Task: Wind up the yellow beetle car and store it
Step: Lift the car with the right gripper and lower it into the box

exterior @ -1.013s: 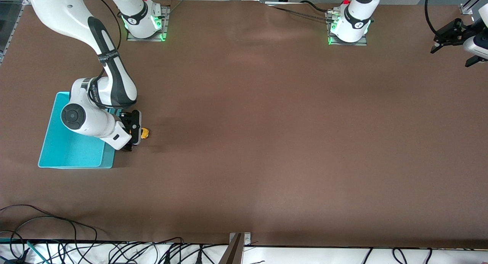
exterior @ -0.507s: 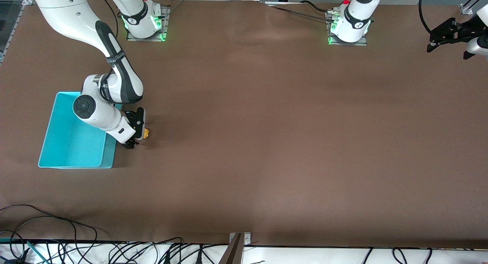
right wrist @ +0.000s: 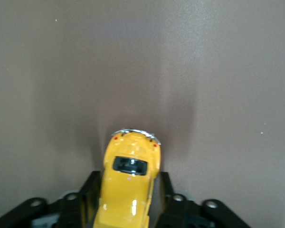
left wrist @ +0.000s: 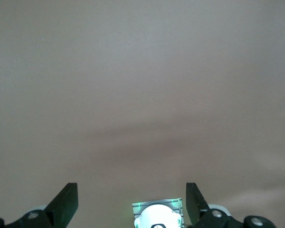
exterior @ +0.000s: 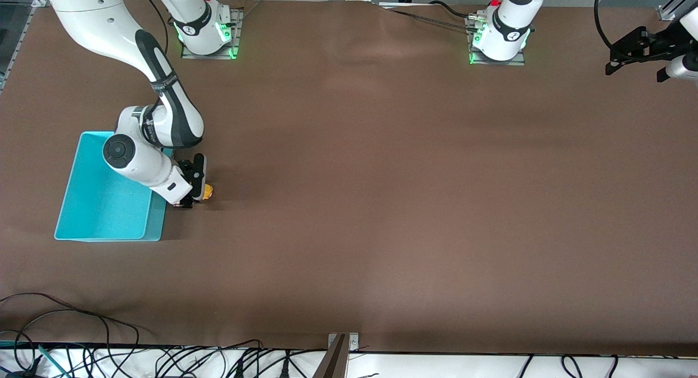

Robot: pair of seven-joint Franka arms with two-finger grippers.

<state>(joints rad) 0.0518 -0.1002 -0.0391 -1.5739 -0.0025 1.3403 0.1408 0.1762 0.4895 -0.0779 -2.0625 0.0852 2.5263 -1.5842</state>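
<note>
The right gripper (exterior: 197, 195) is down at the brown counter (exterior: 381, 203), just beside the turquoise plastic bin (exterior: 82, 214) on the side toward the middle of the counter. A second ago its jaws stood wide on either side of the small yellow beetle-shaped toy car (exterior: 206, 191); now they are closing in on the car's flanks. The right wrist view shows this plainly: the black fingers (right wrist: 88, 194) stand on both sides of the yellow body (right wrist: 128, 190), with the rounded end and chrome bumper of the car poking out ahead of them. The arm has also shifted a little over that second, settling lower over the car.

The car itself sits on the counter, wheels down as far as can be told, close to the bin's wall but outside it. It has not been lifted.

That closing means the grasp is just being made, so the task is at its start: the car is being secured and the wind-up comes next, likely by dragging it backward along the counter to load the spring, before it goes into the bin. The grip will sit on smooth curved sides, so it could slip if pressed hard.

The left gripper (exterior: 635, 45) waits high over the counter's edge at the left arm's end, jaws apart and holding nothing.
</note>
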